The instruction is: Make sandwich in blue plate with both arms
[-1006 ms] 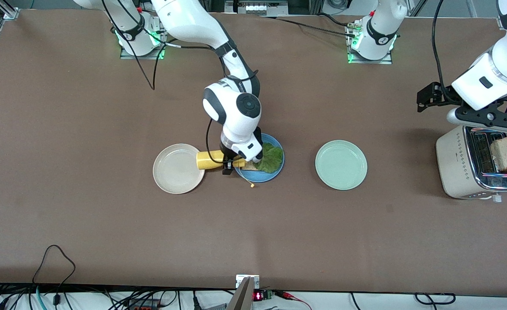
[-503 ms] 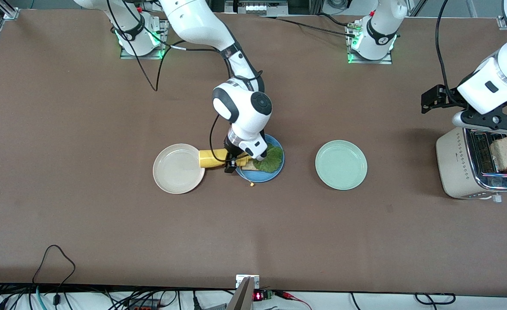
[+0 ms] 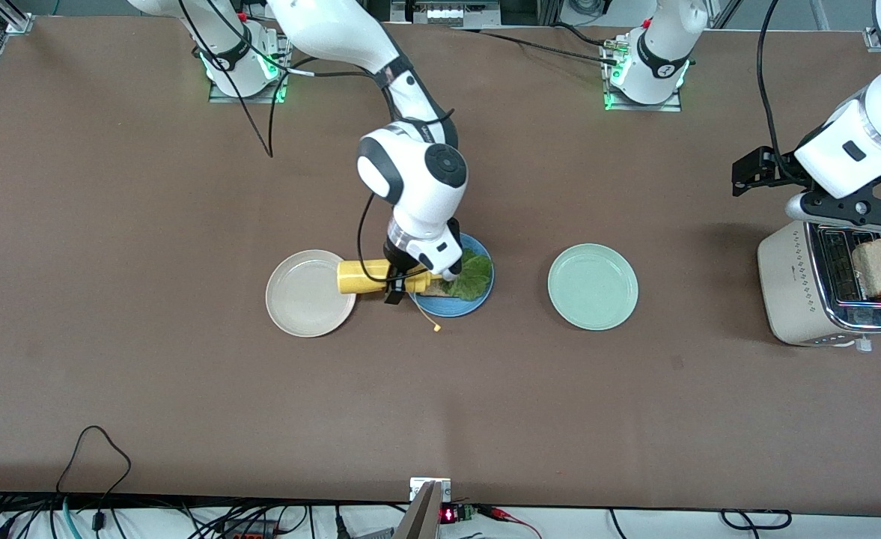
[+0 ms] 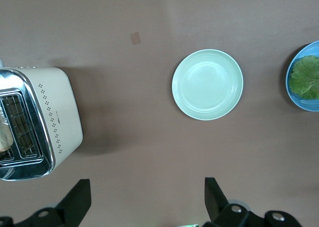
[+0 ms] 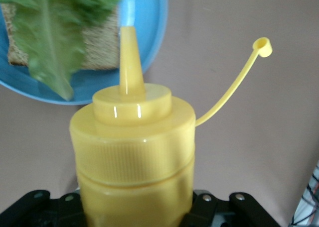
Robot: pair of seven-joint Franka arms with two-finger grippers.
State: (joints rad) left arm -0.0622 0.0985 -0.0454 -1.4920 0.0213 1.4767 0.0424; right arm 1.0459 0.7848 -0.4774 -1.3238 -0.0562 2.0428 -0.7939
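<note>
Holding a yellow squeeze bottle on its side, the right gripper sits over the edge of the blue plate toward the right arm's end of the table, fingers clamped on the bottle body, nozzle aimed at the plate. The right wrist view shows the nozzle tip over the plate rim, with the tethered cap hanging off to the side. On the plate: one bread slice with a lettuce leaf on top; the sandwich is half-built, no top slice yet. The second slice sticks up out of the toaster at the left arm's end. The left gripper hovers over the toaster, fingers apart, holding nothing. The beige plate and pale green plate flank the blue one. Likely step: sauce on the lettuce. To do it well, the nozzle should get in over the leaf's middle rather than the rim, tip pitched down, with a gentle squeeze so nothing lands on the table, and the cap tether kept clear of the stream.
</note>
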